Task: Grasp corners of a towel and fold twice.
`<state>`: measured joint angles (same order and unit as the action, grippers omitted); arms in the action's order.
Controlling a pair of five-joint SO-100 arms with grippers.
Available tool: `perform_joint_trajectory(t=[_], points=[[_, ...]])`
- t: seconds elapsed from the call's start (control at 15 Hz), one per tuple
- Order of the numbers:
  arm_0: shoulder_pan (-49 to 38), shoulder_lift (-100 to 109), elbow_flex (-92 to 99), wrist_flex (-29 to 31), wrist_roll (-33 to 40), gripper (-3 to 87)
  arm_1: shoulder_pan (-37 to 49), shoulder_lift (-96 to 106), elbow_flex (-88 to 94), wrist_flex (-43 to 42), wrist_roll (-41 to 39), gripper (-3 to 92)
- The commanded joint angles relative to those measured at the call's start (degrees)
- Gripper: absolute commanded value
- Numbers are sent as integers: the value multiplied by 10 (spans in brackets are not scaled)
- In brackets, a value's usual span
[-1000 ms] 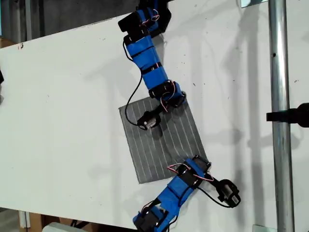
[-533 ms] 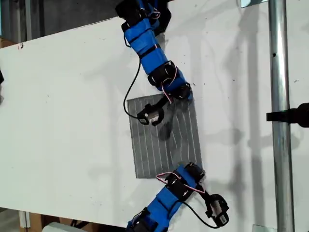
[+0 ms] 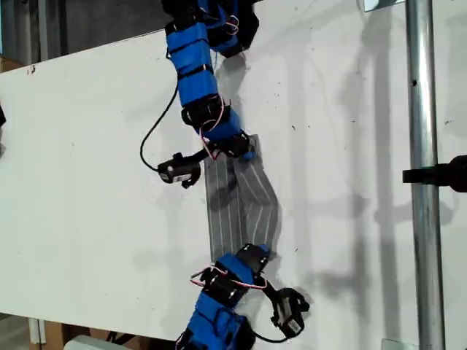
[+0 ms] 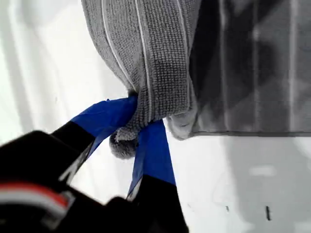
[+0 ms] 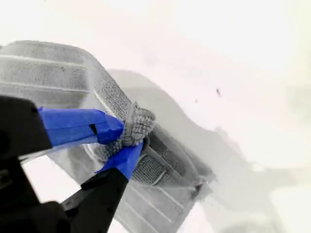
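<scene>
Currently the towel [image 3: 244, 204] lies near the middle of the white table [image 3: 95, 182] in the exterior view. It is drawn into a narrow grey band, with its pale stripes running lengthwise between the two arms. One end of the band sits at the gripper of the arm at the top of the exterior view [image 3: 197, 80]. The other end sits at the gripper of the arm at the bottom [image 3: 222, 299]. The wrist views do not settle which of these arms is first and which is second.

My first gripper [image 4: 138, 128] is clamped tight on one corner [image 4: 121, 145] of the towel. A bunched nub of cloth pokes out between the blue-taped fingers [image 4: 107, 116]. Above the pinch the fabric rises in a raised fold, and beside it a flat layer rests on the table with its hem showing.

My second gripper [image 5: 129, 138] is likewise closed hard on another corner [image 5: 138, 124]. That corner is crumpled between the blue-taped fingertips [image 5: 77, 126], and the cloth arches over a lower layer.

A black camera on a cable [image 3: 177, 171] hangs beside each arm: one by the upper arm, one by the lower [image 3: 290, 313]. A metal pole [image 3: 422, 182] runs down the exterior view's right, well apart from the towel.
</scene>
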<state>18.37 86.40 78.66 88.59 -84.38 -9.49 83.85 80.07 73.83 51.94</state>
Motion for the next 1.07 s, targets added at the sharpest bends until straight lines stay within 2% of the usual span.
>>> perform_joint_trajectory(t=[0.0,0.2,0.33,0.6,0.8,1.0], points=[[-117,95,94,21,8,-29,84,44,6,17,-33,-1],[-224,100,171,10,61,-29,167,26,15,16,-107,-1],[-286,127,215,-21,100,-29,217,19,10,11,-156,-1],[-403,196,243,-43,206,-29,295,24,-40,22,-242,-1],[-402,233,286,-53,204,-29,270,38,12,8,-250,-1],[-344,236,345,-86,150,-29,193,4,63,5,-195,-1]])
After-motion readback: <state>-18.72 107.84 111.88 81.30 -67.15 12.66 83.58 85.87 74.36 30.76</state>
